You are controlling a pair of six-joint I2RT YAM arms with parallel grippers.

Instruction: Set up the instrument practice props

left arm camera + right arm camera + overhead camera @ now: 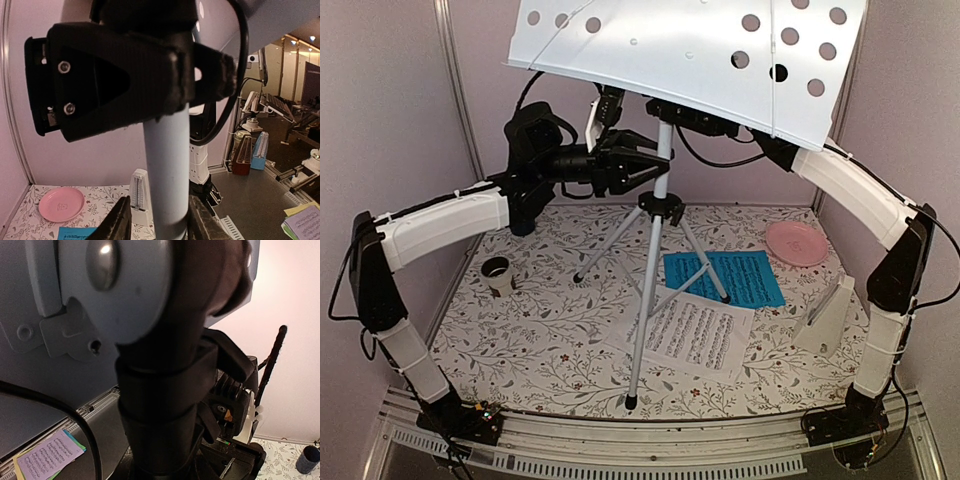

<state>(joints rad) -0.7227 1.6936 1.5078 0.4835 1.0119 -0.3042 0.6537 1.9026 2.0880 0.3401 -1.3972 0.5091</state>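
Observation:
The silver tripod music stand (663, 190) stands mid-table, its perforated tray (690, 60) tilted at the top. My left gripper (645, 160) is open around the pole (167, 165). One finger touches the pole and a gap shows at the other finger (120, 222). My right gripper (695, 117) is under the tray, shut on the stand's black collar (160, 405). The white music sheet (695, 330) and the blue music sheet (725, 277) lie flat by the tripod legs. The white pyramid metronome (825, 318) stands at the right and also shows in the left wrist view (138, 197).
A pink round plate (797, 242) lies at the back right. A small dark cup (497, 272) stands at the left. The tripod feet spread over the floral mat (540, 340), one near the front edge. Pale walls close the back and both sides.

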